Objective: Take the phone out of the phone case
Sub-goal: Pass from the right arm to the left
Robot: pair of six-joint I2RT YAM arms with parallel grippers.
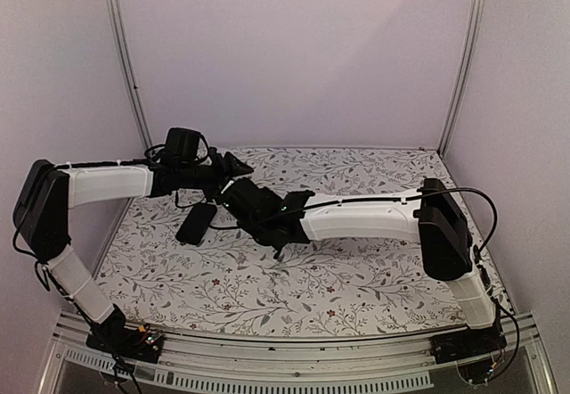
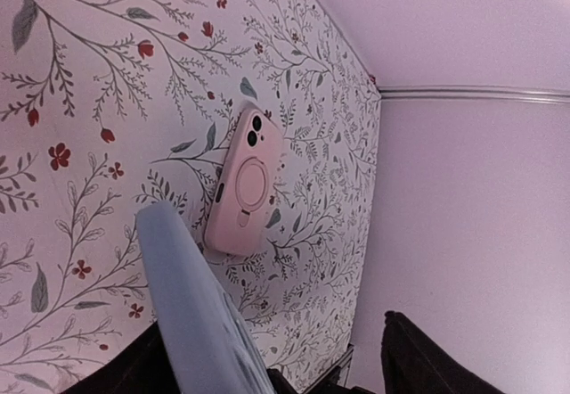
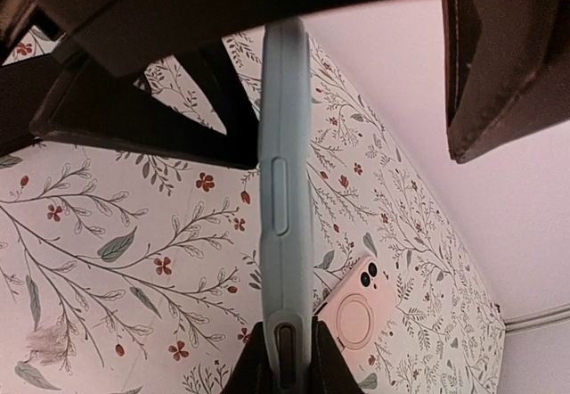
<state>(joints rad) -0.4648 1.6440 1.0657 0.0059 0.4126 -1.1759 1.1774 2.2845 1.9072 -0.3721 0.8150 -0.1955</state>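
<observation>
Blue case point(image 3: 283, 225) pinched at one end by the right gripper point(image 3: 285, 363), raised off the table point(image 1: 356, 278).
Its long axis runs straight from the right fingers point(image 3: 249, 367) toward the left gripper point(image 2: 267, 372), edge-on to the right wrist camera. The right fingers press together on its near end. The left fingers point(image 3: 499, 64) stand spread either side of the far end, one close against it, the other well apart, gripping nothing. Whether the phone sits inside, I cannot tell. A pink case point(image 2: 242, 184) lies flat beyond.

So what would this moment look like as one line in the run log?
right tool: shut on blue case, held edge-on | left tool: open, astride it | pink case: flat on table
</observation>
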